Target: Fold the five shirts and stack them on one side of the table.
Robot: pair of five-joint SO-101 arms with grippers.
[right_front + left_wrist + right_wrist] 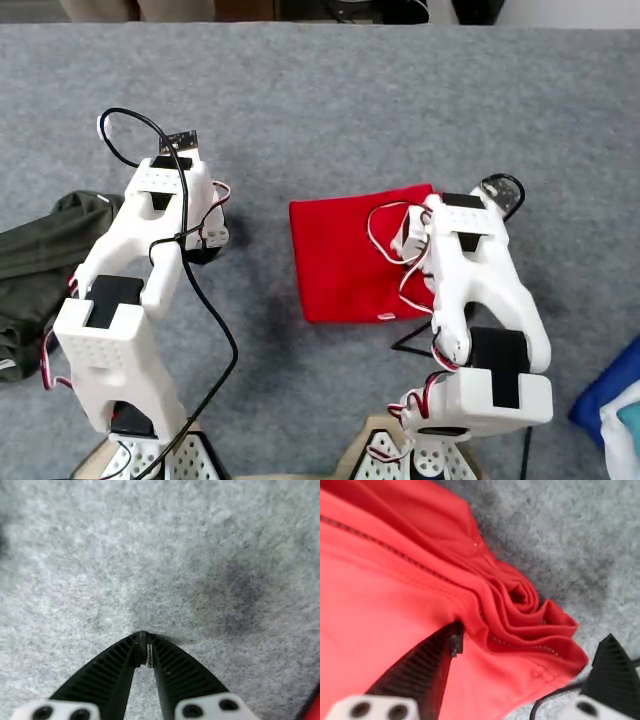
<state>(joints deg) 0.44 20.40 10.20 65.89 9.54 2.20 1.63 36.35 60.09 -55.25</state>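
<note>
- While the red shirt (345,260) lies folded mid-table, the right gripper (532,635) stands wide open astride its bunched corner, gripping nothing, probably poised to pinch it.
- Left gripper (145,641) hangs fully closed and empty over the bare grey table (300,90), likely out of the way.
- Dark green shirt (40,250) lies crumpled at the table's left edge.

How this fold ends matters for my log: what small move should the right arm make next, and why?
Probably close the right gripper on the bunched corner of the red shirt. Its jaws stand open astride that corner, one finger on the fabric and the other over the bare table, so a grip looks ready before any lift or fold.
</note>
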